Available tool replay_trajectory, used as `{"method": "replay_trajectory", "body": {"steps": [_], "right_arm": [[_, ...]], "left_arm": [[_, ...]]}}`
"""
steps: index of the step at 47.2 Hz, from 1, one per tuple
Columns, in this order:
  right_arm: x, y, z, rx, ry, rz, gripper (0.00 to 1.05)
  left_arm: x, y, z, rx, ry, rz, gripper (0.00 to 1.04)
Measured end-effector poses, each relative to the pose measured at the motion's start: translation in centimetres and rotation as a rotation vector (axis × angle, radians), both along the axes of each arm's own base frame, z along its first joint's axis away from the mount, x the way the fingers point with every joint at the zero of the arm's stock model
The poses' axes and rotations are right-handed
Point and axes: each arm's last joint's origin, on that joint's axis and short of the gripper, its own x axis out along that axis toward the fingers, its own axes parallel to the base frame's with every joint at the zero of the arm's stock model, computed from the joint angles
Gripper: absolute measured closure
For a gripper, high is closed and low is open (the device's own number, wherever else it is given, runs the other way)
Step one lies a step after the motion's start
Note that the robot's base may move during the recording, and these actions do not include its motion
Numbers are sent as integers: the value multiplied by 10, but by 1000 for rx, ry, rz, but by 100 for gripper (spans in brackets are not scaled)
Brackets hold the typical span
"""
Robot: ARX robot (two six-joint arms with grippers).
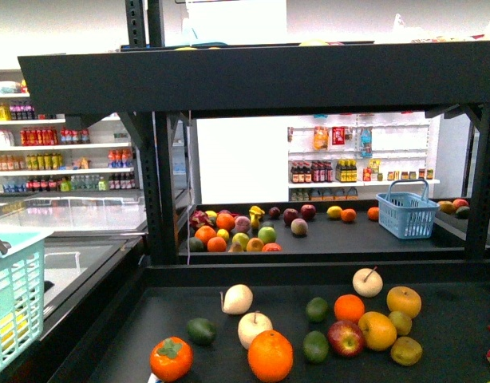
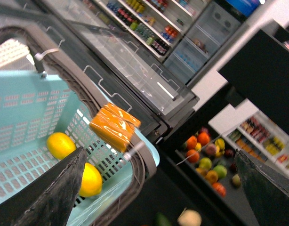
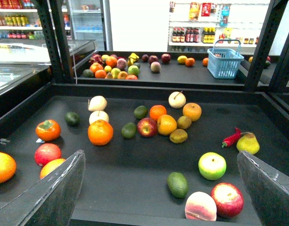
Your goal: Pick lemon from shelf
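The black shelf (image 1: pixel 253 80) carries fruit on a near tray and a far tray. A bright-yellow oval fruit, the likeliest lemon (image 1: pixel 334 211), lies on the far tray beside a small orange, left of a blue basket; the right wrist view shows this lemon (image 3: pixel 182 59) far beyond the fingers. My right gripper (image 3: pixel 158 188) is open over the front of the near tray (image 3: pixel 135 89), nothing between its fingers. My left gripper (image 2: pixel 158 197) is open above the rim of a teal basket (image 2: pixel 22 117) holding two bright-yellow fruits (image 2: pixel 60 145). Neither gripper shows in the front view.
The near tray holds oranges, apples, avocados, a pear and a red chili (image 3: pixel 233 137). An avocado (image 3: pixel 177 184), a peach (image 3: pixel 200 206) and a red apple (image 3: pixel 227 199) lie closest to the right fingers. An orange grip wraps the teal basket's handle. Upright posts (image 1: pixel 161 183) flank the trays.
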Motion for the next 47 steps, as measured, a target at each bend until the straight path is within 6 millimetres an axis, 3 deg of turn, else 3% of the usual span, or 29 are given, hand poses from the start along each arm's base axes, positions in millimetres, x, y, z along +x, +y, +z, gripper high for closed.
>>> {"method": "replay_trajectory", "body": {"steps": [9, 15, 19, 24, 29, 37, 41, 47], "right_arm": [[0, 0, 0, 0, 0, 0, 8], [0, 0, 0, 0, 0, 0, 8], [0, 0, 0, 0, 0, 0, 8], [0, 0, 0, 0, 0, 0, 8], [0, 0, 0, 0, 0, 0, 8], [0, 0, 0, 0, 0, 0, 8], [0, 0, 0, 0, 0, 0, 8], [0, 0, 0, 0, 0, 0, 8]], "left_arm": [[-60, -38, -12, 313, 121, -94, 8], [-98, -57, -17, 407, 93, -94, 8], [-125, -67, -27, 474, 84, -294, 21], [-157, -71, -65, 510, 96, -376, 42], [-170, -67, -90, 514, 90, -386, 61], [-177, -58, -112, 517, 84, -396, 103], [-179, -47, -120, 521, 87, -373, 102], [-182, -47, -127, 522, 81, -380, 102]]}}
